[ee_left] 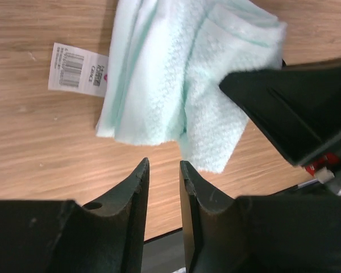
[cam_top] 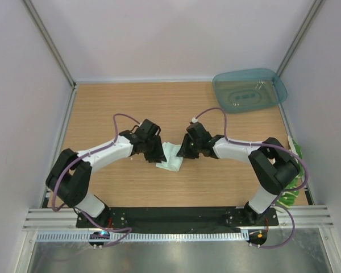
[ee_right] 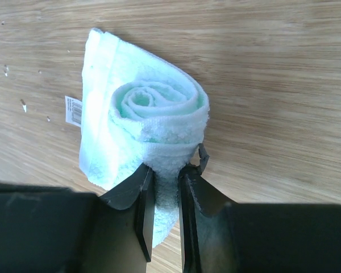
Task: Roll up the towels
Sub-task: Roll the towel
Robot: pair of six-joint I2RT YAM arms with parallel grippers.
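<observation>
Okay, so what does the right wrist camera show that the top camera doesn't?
Only the right wrist view: the spiral end of the partly rolled mint towel, with its loose fold pinched in the right tool. Only the top view: the teal tray in the far right corner and the patterned towel beside the right arm. Both: the mint towel lying on the wooden table.

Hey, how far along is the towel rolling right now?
Partly done: the mint towel is only partly wound into a spiral. In hand: the right gripper pinches the roll's lower edge, while the left gripper stands open and empty just short of it. Left: the patterned towel by the right arm's base looks unrolled.
</observation>
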